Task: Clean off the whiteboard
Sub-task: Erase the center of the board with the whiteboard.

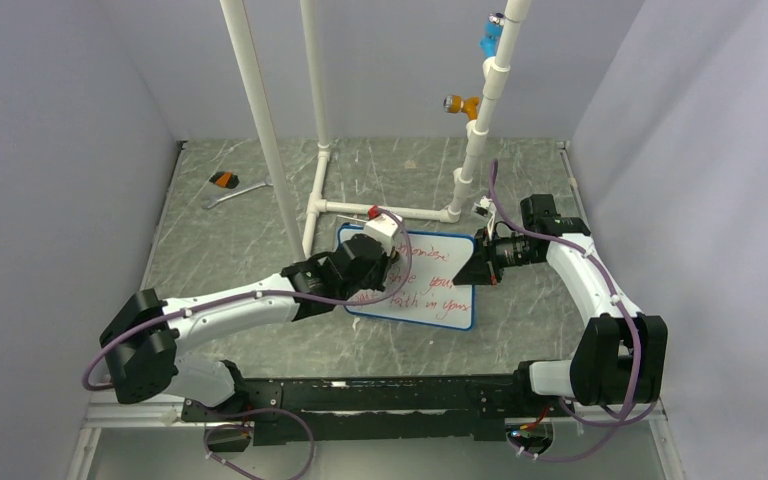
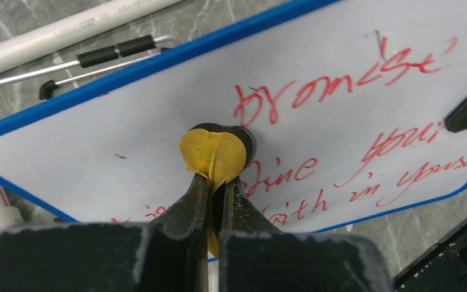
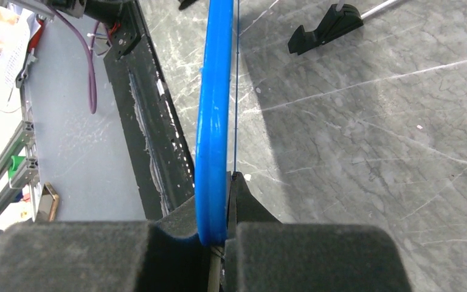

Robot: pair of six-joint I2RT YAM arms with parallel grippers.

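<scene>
Wiping was the step in hand. The left gripper (image 2: 214, 182) clamped a yellow pad (image 2: 213, 151) against the whiteboard (image 1: 438, 300), mid-frame in the top view. The right gripper (image 3: 226, 204) pinched its blue edge (image 3: 214, 109). The next move needed a sweep across the red writing (image 2: 340, 79).

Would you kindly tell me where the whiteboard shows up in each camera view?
Top external: whiteboard lies at the centre.
Left wrist: whiteboard fills most of the picture, behind the yellow pad.
Right wrist: edge-on, a vertical strip left of centre.
Shared landmark: its blue frame.
</scene>
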